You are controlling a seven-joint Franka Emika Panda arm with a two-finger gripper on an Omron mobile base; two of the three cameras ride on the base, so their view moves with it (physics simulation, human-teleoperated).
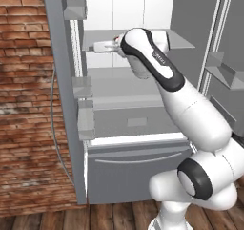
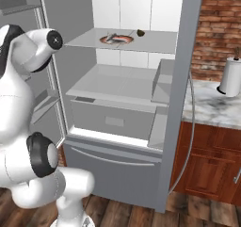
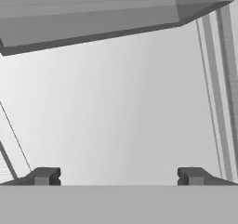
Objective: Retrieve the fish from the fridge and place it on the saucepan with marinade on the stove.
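Note:
The fridge stands with both doors open, white inside. On its upper glass shelf the slim silvery fish lies on a reddish-brown round dish. A small dark lump sits just right of the dish. My arm's elbow is raised in front of that shelf, and the hand pokes out to its left at shelf height. My gripper is open with nothing between its fingertips; it faces a pale inner wall under a grey door bin. The saucepan, marinade and stove are out of view.
Grey door bins line the left door and more hang on the right door. The bottom drawer is closed. To the right, a marble counter holds a white cylinder. A brick wall stands on the left.

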